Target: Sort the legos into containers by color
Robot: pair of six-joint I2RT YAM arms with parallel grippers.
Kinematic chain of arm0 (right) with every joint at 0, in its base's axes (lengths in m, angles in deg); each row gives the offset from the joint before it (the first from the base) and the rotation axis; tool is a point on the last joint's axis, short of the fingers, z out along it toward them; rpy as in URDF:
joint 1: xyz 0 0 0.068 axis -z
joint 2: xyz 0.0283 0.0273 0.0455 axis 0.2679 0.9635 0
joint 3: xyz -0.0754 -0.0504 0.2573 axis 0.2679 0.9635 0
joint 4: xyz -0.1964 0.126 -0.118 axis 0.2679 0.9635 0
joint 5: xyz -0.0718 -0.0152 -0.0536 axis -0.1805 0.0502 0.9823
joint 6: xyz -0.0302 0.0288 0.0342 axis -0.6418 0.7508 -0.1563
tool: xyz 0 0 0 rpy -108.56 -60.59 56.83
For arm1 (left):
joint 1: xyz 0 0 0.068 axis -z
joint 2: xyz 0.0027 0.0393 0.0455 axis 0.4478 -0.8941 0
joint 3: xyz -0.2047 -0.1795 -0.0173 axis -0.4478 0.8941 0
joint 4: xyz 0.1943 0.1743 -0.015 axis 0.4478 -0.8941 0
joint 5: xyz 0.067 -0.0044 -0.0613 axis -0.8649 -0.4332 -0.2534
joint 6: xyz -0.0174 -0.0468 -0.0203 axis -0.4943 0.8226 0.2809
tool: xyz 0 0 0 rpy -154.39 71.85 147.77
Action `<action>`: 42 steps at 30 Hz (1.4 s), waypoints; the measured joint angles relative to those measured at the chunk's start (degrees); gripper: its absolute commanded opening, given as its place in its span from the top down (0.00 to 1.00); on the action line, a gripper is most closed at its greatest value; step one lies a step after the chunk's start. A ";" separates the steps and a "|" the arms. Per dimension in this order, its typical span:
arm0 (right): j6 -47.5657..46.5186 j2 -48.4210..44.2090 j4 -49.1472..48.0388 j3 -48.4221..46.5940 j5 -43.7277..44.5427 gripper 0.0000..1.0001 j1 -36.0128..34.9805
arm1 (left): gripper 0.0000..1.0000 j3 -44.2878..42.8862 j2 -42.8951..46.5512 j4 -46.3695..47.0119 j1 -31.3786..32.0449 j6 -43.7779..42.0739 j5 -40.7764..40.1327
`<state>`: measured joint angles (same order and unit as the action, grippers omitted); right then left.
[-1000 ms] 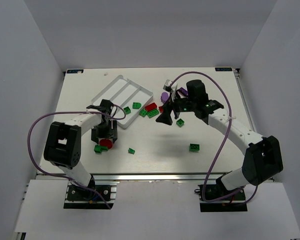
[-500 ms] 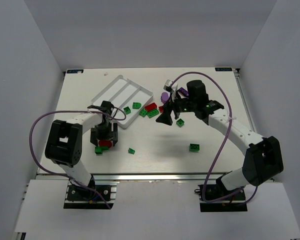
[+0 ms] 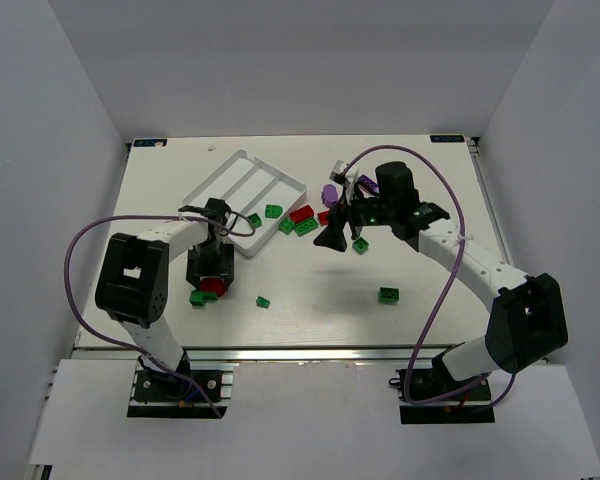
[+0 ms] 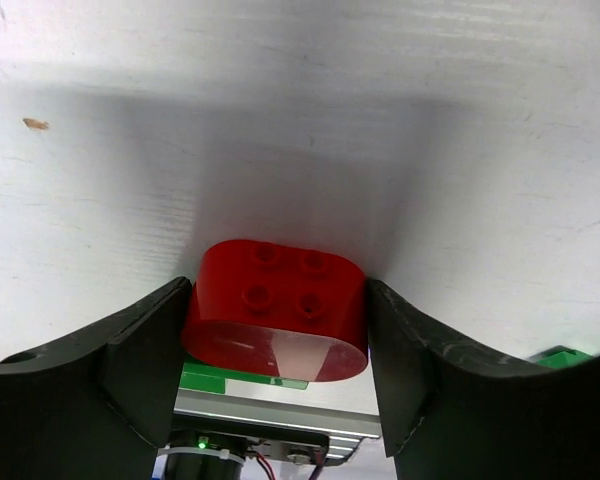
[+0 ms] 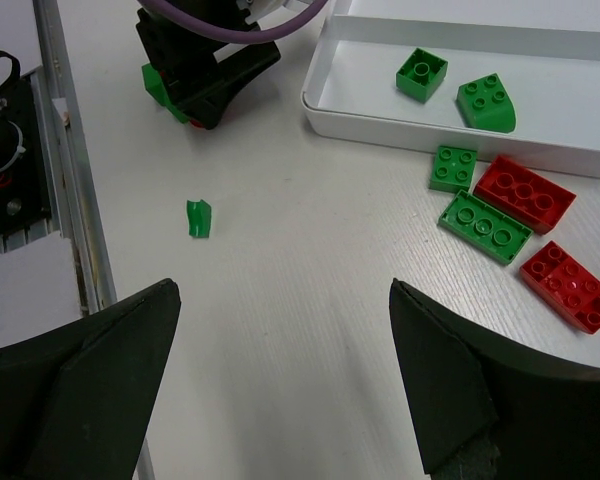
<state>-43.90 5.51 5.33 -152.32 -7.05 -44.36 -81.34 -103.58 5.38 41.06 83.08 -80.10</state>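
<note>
My left gripper (image 3: 210,278) is down at the table and shut on a red rounded brick (image 3: 212,287). In the left wrist view the brick (image 4: 275,305) sits between both fingers (image 4: 140,350) and touches each. My right gripper (image 3: 330,240) is open and empty above bare table, as its wrist view (image 5: 282,300) shows. The white tray (image 3: 242,170) lies at the back left, and two green bricks (image 5: 421,75) lie in its nearest compartment. Loose red (image 3: 301,214), green (image 3: 306,227) and purple (image 3: 329,192) bricks lie right of the tray.
A green brick (image 3: 197,297) lies right beside my left gripper. A small green piece (image 3: 263,301) and green bricks (image 3: 389,294) (image 3: 361,246) lie on the open table. A grey-white brick (image 3: 337,168) sits at the back. The table's metal rail (image 5: 65,180) runs along the near edge.
My left wrist has turned a little over the red brick and the arm's elbow has shifted. My right arm has hardly moved.
</note>
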 measured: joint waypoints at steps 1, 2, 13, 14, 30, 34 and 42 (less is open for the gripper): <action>0.00 -0.11 0.00 0.11 0.00 0.11 0.00 | 0.41 -0.04 0.00 0.15 0.02 0.15 -0.11; -0.04 -0.17 -0.02 0.22 -0.04 0.11 0.00 | 0.45 -0.11 0.00 0.26 0.02 0.20 -0.17; 7.69 -0.68 -1.75 2.95 -0.74 0.19 -0.31 | 0.72 -5.57 6.19 2.64 0.02 6.16 6.91; 10.10 -0.74 -2.36 3.52 -0.39 0.19 -0.87 | 0.74 -5.70 7.96 4.02 0.02 7.76 9.01; 28.15 3.50 -6.60 -0.31 21.86 0.11 -14.99 | 0.82 2.86 20.31 37.42 1.07 45.94 31.30; 27.74 7.06 -8.15 -4.50 26.91 0.11 -16.87 | 0.82 3.85 20.31 41.94 2.08 51.45 32.06; 26.71 10.54 -9.27 -6.91 33.20 0.12 -17.75 | 0.82 4.79 20.31 48.89 3.04 57.53 32.98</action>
<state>-17.20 16.05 -3.93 -159.23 26.15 -62.10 -76.55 -83.27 54.27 44.10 140.60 -47.12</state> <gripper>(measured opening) 0.885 0.752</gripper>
